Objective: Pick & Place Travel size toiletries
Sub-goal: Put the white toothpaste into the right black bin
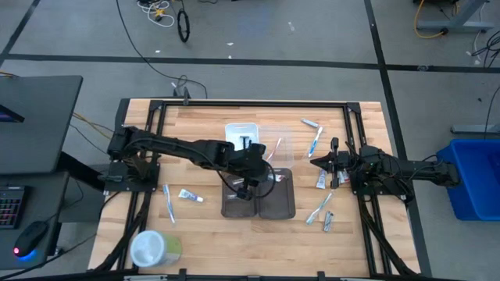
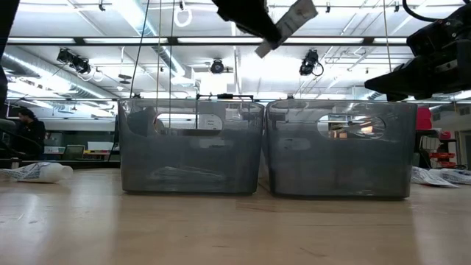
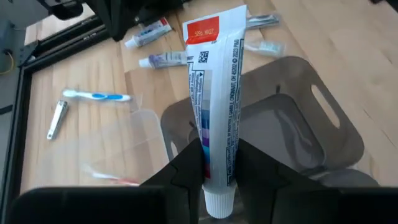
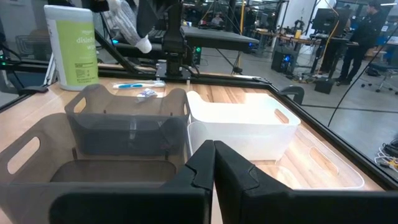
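My left gripper [image 1: 254, 178] hangs over the two grey trays [image 1: 258, 204], shut on a white toothpaste tube [image 3: 216, 93] that has a red patch at its flat end. Other travel size toiletries lie on the wood: a toothbrush [image 1: 167, 203] and a small tube [image 1: 190, 196] at the left. At the right are more tubes and toothbrushes [image 1: 319, 209], which also show in the left wrist view as a blue toothbrush [image 3: 96, 96] and small tubes [image 3: 163, 59]. My right gripper [image 1: 314, 161] waits shut at the right side, fingers [image 4: 213, 155] together. My left gripper pinches the tube near its cap end [image 3: 217, 177] between the two fingers [image 3: 186, 169], one on each narrow side. The white cap [image 3: 219, 202] sits back between them. The tube runs along the fingers and sticks out past their tips. It is tilted [image 2: 287, 23], clear of the trays.
A white tray [image 1: 242, 134] and a clear tray [image 1: 277, 144] stand behind the grey ones. A big round white-and-green container [image 1: 152, 248] is at the near left corner. A black frame [image 1: 234, 103] borders the table.
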